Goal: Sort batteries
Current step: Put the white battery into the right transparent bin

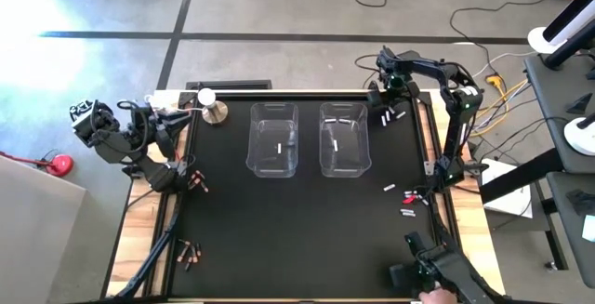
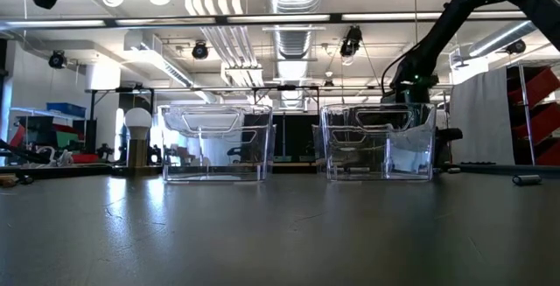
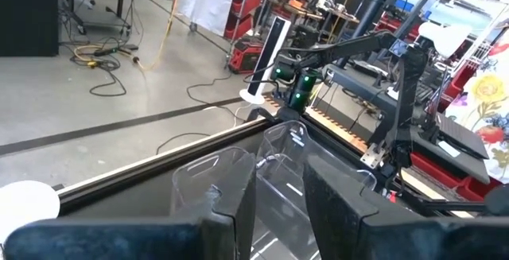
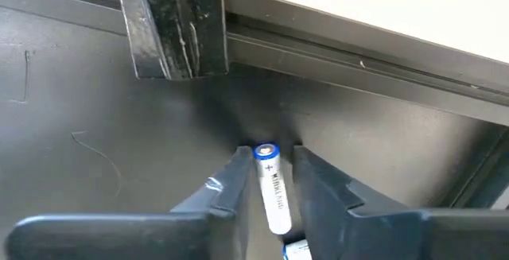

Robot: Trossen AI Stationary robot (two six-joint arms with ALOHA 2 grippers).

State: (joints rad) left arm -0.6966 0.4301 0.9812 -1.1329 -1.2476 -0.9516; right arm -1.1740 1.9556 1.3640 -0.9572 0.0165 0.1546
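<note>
My right gripper (image 1: 391, 97) points down at the table's far right corner, open around a white battery (image 4: 273, 187) that lies on the black mat. A second white battery (image 4: 296, 250) lies close behind it, and several more (image 1: 391, 116) lie nearby. Two clear bins (image 1: 272, 138) (image 1: 344, 138) stand side by side at the middle far side, each with white batteries on its floor. Copper batteries (image 1: 196, 181) (image 1: 189, 253) lie near the left edge. My left gripper (image 3: 278, 212) hovers high over the table's left edge, open, with nothing between its fingers. My right gripper has the white battery between its two open fingers (image 4: 233, 182), just behind the battery's plus end. The fingers come from above, pointing down, and lie across the battery. The battery lies flat on the mat.
A white bulb on a small stand (image 1: 212, 105) sits at the far left of the mat. More white batteries (image 1: 407, 199) lie by the right edge. The table's raised frame rail (image 4: 358, 69) runs just beyond my right gripper. A red object (image 1: 61, 164) lies on the floor.
</note>
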